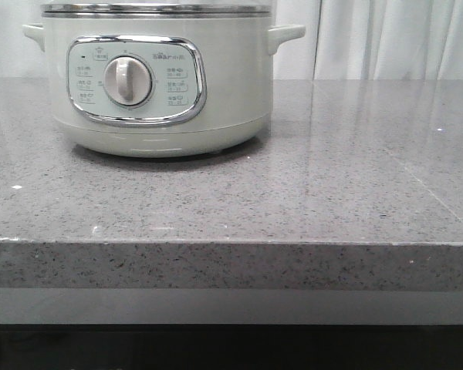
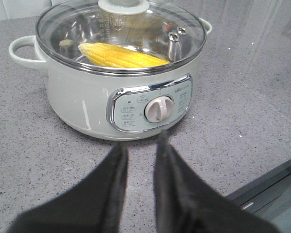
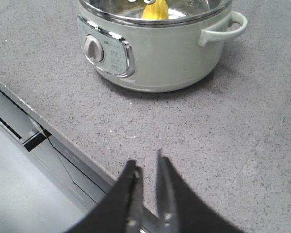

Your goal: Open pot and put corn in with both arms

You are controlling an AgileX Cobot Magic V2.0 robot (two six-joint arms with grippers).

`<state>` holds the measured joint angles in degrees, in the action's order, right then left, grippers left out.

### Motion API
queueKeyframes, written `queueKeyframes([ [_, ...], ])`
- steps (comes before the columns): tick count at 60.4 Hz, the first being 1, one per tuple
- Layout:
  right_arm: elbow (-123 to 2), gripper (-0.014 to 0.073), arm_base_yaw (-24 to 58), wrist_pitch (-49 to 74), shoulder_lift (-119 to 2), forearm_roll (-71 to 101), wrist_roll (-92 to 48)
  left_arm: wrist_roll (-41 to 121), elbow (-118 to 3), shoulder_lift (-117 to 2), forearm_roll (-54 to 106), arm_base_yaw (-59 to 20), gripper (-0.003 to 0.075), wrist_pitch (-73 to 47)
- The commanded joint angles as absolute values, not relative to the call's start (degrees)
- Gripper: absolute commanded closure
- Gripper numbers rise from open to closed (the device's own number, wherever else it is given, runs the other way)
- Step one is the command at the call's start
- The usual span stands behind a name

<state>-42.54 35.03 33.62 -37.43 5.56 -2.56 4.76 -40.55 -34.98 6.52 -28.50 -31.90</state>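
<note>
The pale-green pot (image 1: 158, 85) stands at the back left of the grey counter, dial facing me. In the left wrist view the pot (image 2: 87, 102) wears a glass lid (image 2: 136, 34) with a pale knob (image 2: 123, 5). The yellow corn (image 2: 121, 56) lies inside under the lid. Its tip shows in the right wrist view (image 3: 154, 10). My left gripper (image 2: 141, 145) hovers in front of the control panel, jaws slightly apart, empty. My right gripper (image 3: 146, 162) hangs over the counter's front edge, well short of the pot (image 3: 169, 53), jaws slightly apart, empty. Neither gripper shows in the front view.
The speckled grey counter (image 1: 332, 185) stretches bare to the right of the pot. Its front edge (image 3: 63, 141) drops to a dark ledge below the right gripper. White curtains (image 1: 386, 38) hang behind the counter.
</note>
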Motion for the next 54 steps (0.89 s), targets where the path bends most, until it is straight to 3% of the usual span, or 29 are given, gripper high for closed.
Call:
queueKeyframes([
  [1,-44.06,0.0683,34.98,30.21,-37.33,5.77,-2.79,4.41,-42.10,-34.98,7.35,-28.87,0.0740,-27.27],
  [3,-44.06,0.0720,34.98,30.21,-37.33,5.77,-2.79,4.41,-42.10,-34.98,7.35,-28.87,0.0740,-27.27],
  [33,-44.06,0.0713,34.98,30.15,-37.33,5.77,-2.79,4.41,-41.06,-34.03,7.19,-28.47,0.0741,-26.67],
  [44,-44.06,0.0713,34.98,30.18,-37.33,5.77,-2.79,4.41,-35.50,-26.34,4.54,-20.47,0.0741,-23.57],
  [54,-44.06,0.0713,34.98,30.23,-37.33,5.77,-2.79,4.41,-24.77,-16.16,4.54,-14.61,0.0740,-13.54],
])
